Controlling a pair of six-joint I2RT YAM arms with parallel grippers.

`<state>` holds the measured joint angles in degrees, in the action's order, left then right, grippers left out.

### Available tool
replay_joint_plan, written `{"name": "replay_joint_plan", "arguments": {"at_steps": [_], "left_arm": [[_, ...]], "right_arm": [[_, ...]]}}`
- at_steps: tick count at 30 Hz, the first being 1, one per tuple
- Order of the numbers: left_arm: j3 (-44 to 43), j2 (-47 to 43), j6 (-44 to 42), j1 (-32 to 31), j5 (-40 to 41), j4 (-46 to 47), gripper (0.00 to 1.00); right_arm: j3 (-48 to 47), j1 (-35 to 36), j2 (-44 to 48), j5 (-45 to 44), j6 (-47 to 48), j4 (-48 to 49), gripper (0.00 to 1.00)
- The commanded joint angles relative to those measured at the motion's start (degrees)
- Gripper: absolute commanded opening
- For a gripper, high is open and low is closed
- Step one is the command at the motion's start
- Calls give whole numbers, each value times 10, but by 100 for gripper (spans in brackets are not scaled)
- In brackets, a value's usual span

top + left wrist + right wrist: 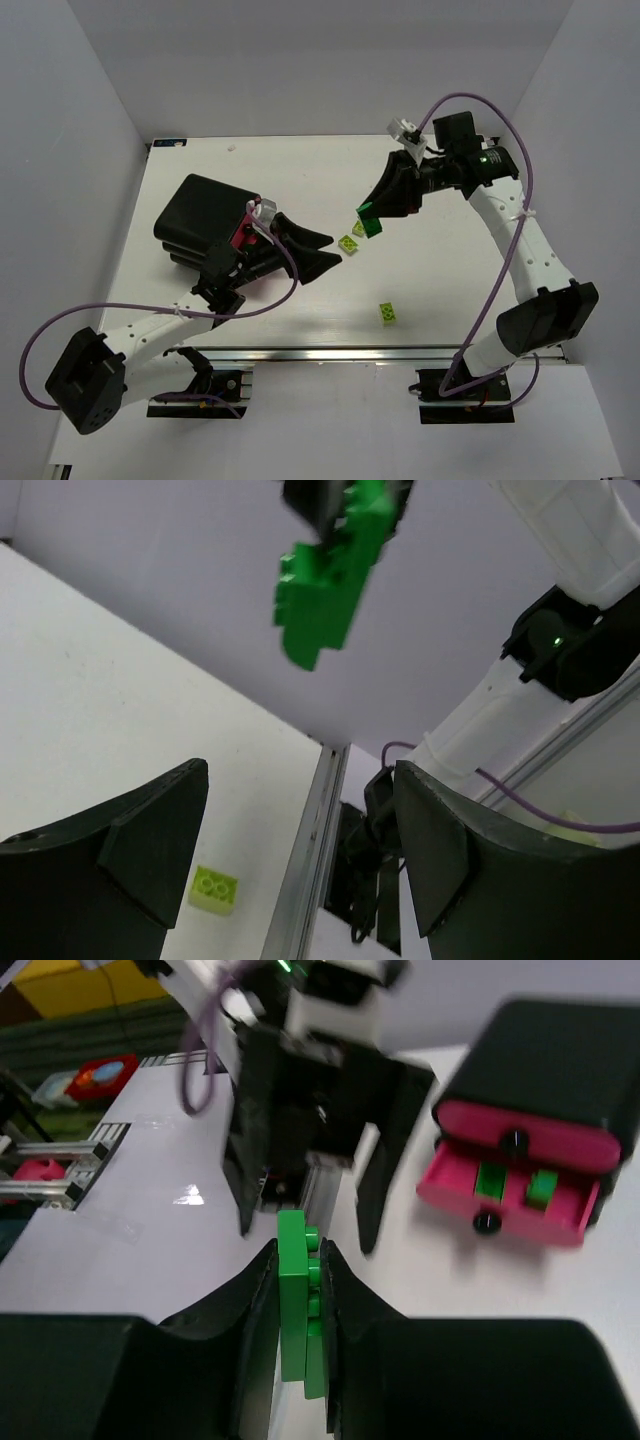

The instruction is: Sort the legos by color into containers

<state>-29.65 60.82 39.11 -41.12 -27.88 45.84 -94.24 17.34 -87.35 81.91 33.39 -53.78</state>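
My right gripper (371,213) is shut on a green lego (296,1300), held on edge above the table; it also shows at the top of the left wrist view (325,590). My left gripper (333,250) is open and empty, facing it from the left. The black cabinet (205,212) lies behind the left gripper. Its magenta-pink drawer (505,1210) is pulled open with two green legos (489,1180) inside. Lime legos lie on the table: two (349,243) between the grippers and one (387,313) nearer the front, which also shows in the left wrist view (213,888).
The table's metal front rail (330,355) runs along the near edge. White walls enclose the table on the left, back and right. The left gripper's fingers (383,1160) stand in front of the right gripper in the right wrist view.
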Motion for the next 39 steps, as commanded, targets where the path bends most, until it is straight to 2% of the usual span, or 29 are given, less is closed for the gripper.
{"name": "replay_joint_plan", "arguments": {"at_steps": [1,4,5,6,7,12,14,15,16,17,18,19,21,22,23,25,26,27,30,31,33,34,36,37,39], "left_arm": [[6,9,42,-4,0,131,84],[0,26,63,-4,-20,205,84],[-1,32,73,-4,-33,224,85],[-3,36,78,-4,-37,266,84],[-12,38,82,-4,-42,280,85],[-66,61,88,-4,-82,283,85],[-79,69,99,-4,-87,286,85],[-78,72,103,-4,-86,290,85],[-75,72,106,-4,-82,295,85],[-67,70,108,-4,-79,294,85],[-63,61,105,-4,-68,289,85],[-58,53,101,-4,-61,284,85],[-42,38,87,-4,-45,252,85],[-37,14,81,-4,-29,240,85],[-26,2,63,-4,-22,214,85],[-17,-37,44,-4,-1,182,85],[-14,-49,25,-4,8,154,85],[-9,-60,13,-4,15,138,85],[-9,-90,-11,-4,48,89,85],[-11,-100,-18,-4,62,66,85],[-19,-107,-27,-4,80,41,85],[-23,-109,-35,-4,96,17,84],[-42,-105,-47,-4,116,-13,84],[-51,-102,-63,-4,139,-56,84],[-73,-88,-82,-4,166,-104,83]], "right_arm": [[-96,33,33,146,-24,-12,0],[-143,63,42,145,-96,52,0],[-147,71,53,145,-128,87,0],[-142,80,61,144,-199,167,0],[-133,88,71,144,-221,194,0],[-119,108,105,140,-258,228,0],[-91,107,117,77,-320,309,0],[-65,105,125,55,-362,364,0],[-26,103,140,37,-499,448,0],[75,100,172,11,-596,712,0],[108,93,181,-2,-685,828,0],[117,91,180,-9,-770,884,0],[68,88,161,-52,-739,779,0],[47,87,163,-90,-631,698,0],[10,84,163,-147,-583,572,0],[12,82,165,-172,-584,563,0],[19,76,170,-231,-617,564,0],[23,76,177,-275,-615,513,0],[11,74,198,-425,-582,440,0],[-1,74,196,-518,-573,412,0],[-13,76,197,-601,-569,371,0],[-11,78,198,-679,-575,363,0],[-1,74,199,-748,-617,343,0],[-2,77,199,-796,-634,330,0],[11,74,203,-808,-684,324,0]]}}
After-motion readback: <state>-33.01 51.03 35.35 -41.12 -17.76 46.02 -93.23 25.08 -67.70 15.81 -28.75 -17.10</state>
